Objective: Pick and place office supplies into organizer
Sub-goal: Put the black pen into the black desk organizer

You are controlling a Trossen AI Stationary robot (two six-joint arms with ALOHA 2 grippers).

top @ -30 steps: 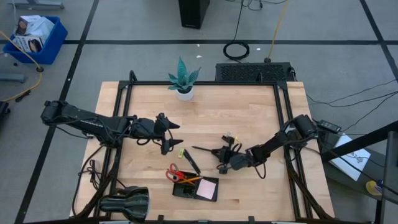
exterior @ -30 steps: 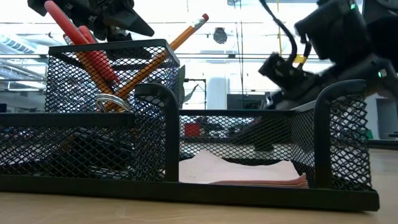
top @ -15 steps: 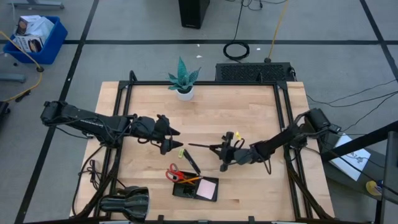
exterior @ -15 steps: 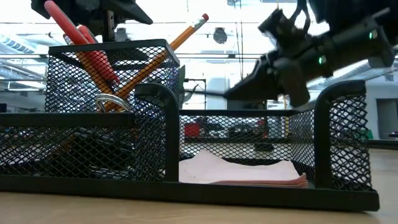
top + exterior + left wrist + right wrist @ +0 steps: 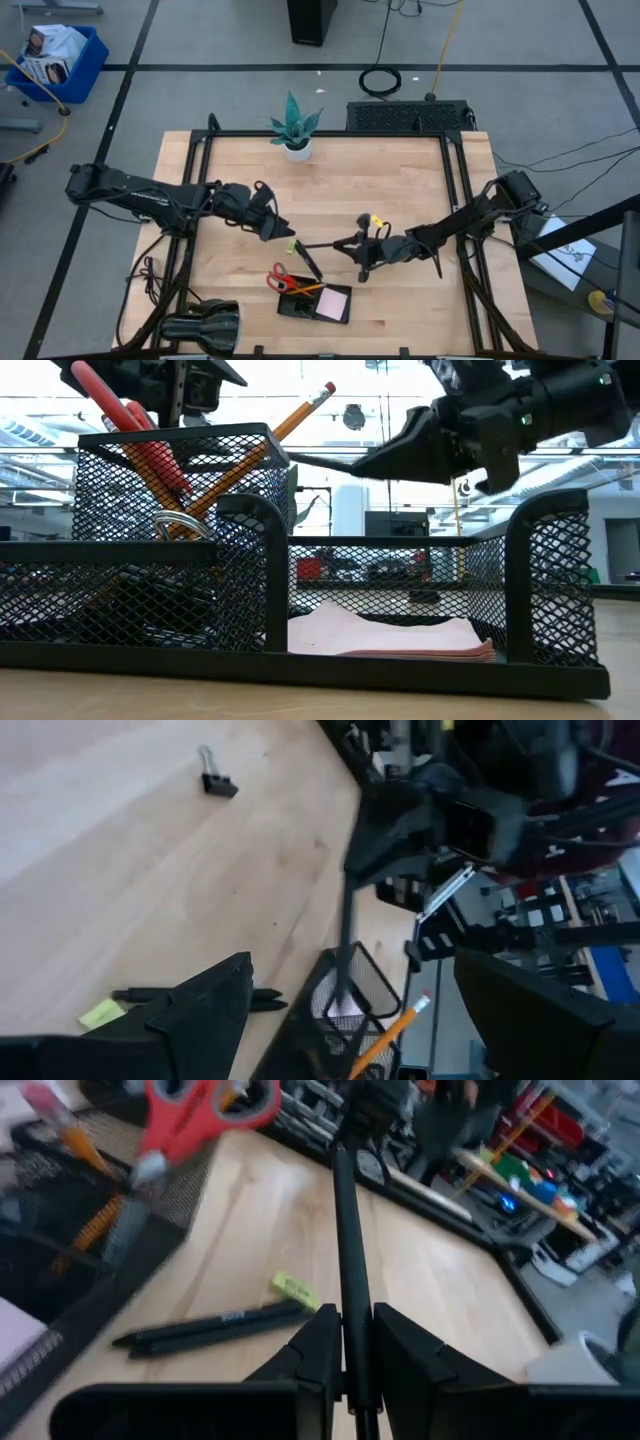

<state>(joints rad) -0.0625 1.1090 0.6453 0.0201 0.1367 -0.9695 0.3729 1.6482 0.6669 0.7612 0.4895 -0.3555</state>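
My right gripper (image 5: 357,246) hangs over the table's middle, shut on a thin black pen (image 5: 322,243). The pen's free end points at my open left gripper (image 5: 277,227), which hovers left of it with nothing between its fingers. The black mesh organizer (image 5: 315,303) stands at the near edge. Its cup (image 5: 180,490) holds the red-handled scissors (image 5: 135,435) and an orange pencil (image 5: 290,418), and a pink note pad (image 5: 390,635) lies in its tray. Black pens (image 5: 210,1328) and a small yellow piece (image 5: 295,1289) lie on the wood. A black clip (image 5: 215,782) lies farther off. My right gripper pinches the pen between its two fingers (image 5: 312,1342), at the pen's end nearest the table's right side (image 5: 352,1342). The fingers come about level from the table's right and lie along the pen. The pen sticks out forward, roughly level, clear of the table.
A potted teal plant (image 5: 296,130) stands at the table's far edge. A black rounded lamp-like object (image 5: 200,325) sits at the near left corner. Bare wood lies between the two arms and toward the far side.
My right gripper has risen from near the tabletop, rolling its wrist. It has carried the pen up clear of the wood, and the pen now lies level, pointing toward the table's left. My left gripper has rolled in place and stayed open.
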